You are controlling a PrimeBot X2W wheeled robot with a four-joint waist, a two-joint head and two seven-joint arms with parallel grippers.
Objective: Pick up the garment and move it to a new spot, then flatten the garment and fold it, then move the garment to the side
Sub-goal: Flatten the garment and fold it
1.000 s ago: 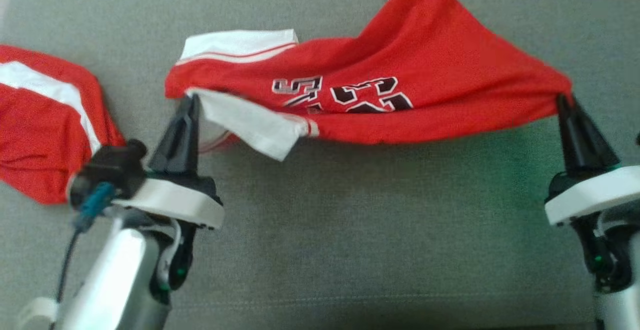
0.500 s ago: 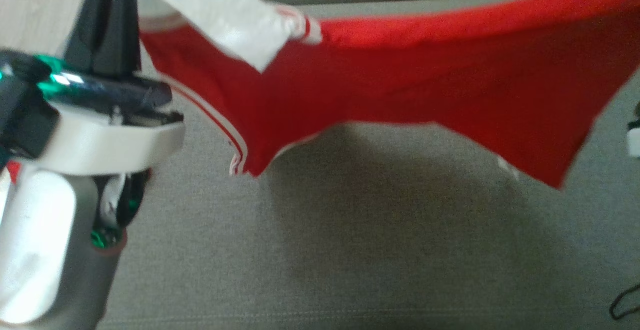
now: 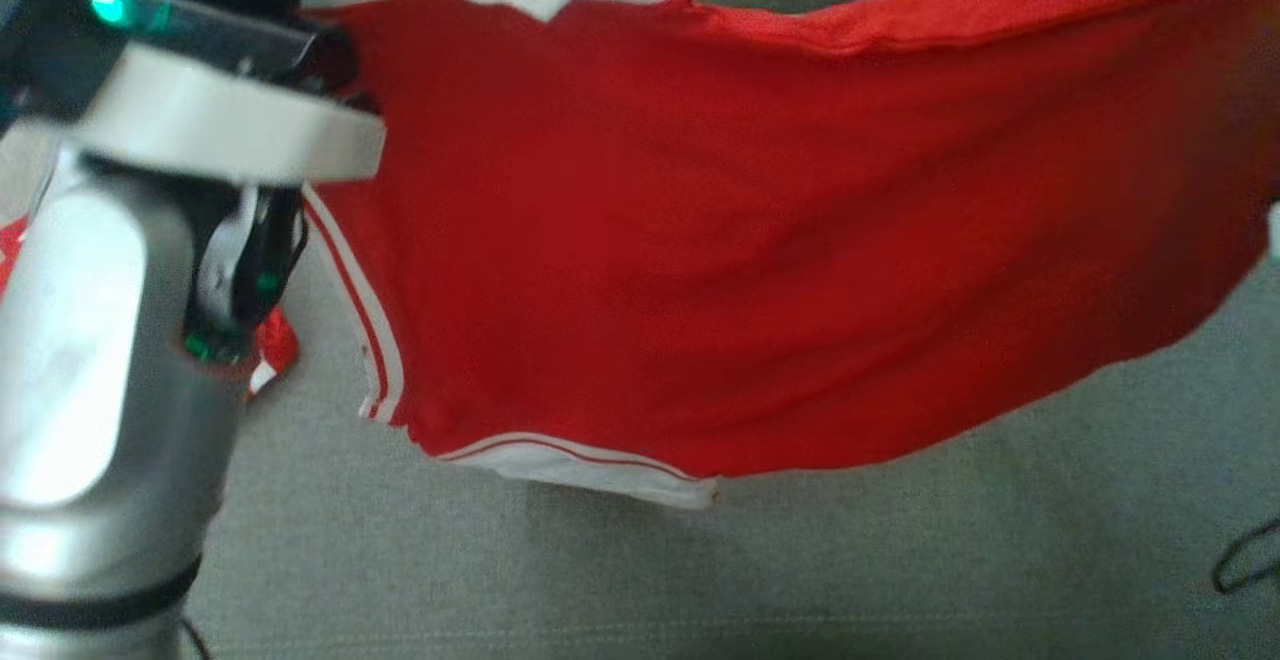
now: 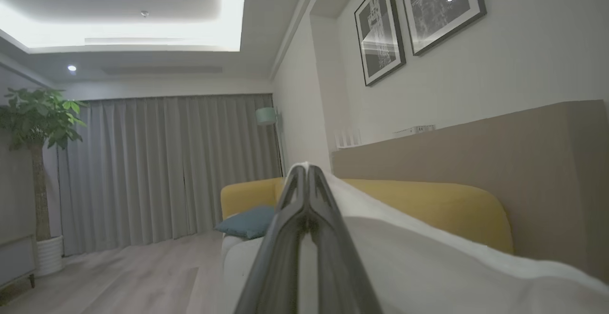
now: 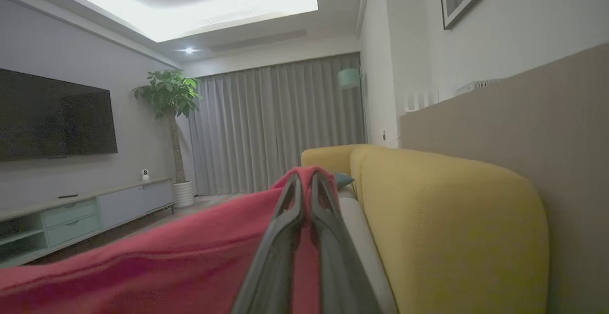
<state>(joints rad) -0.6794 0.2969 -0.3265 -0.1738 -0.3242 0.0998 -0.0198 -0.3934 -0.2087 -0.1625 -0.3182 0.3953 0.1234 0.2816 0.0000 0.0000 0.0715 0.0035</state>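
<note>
Across the head view, the red garment (image 3: 780, 240) hangs spread over the grey seat (image 3: 800, 580). Its white-trimmed lower hem (image 3: 580, 462) dips at the middle and its top edge runs off the right side. Beside its striped side seam stands the left arm (image 3: 90, 360), with a scrap of a second red garment (image 3: 275, 340) behind it. A black cable (image 3: 1245, 560) loops at the right edge, and bare seat lies open below the hem. Along the left wrist view, the left gripper (image 4: 307, 167) is pinched tight on the garment's white edge, with open floor (image 4: 119, 276) to its left. Along the right wrist view, the right gripper (image 5: 305, 175) is clamped on a red corner, the yellow sofa back (image 5: 452, 228) just beside it on the right
</note>
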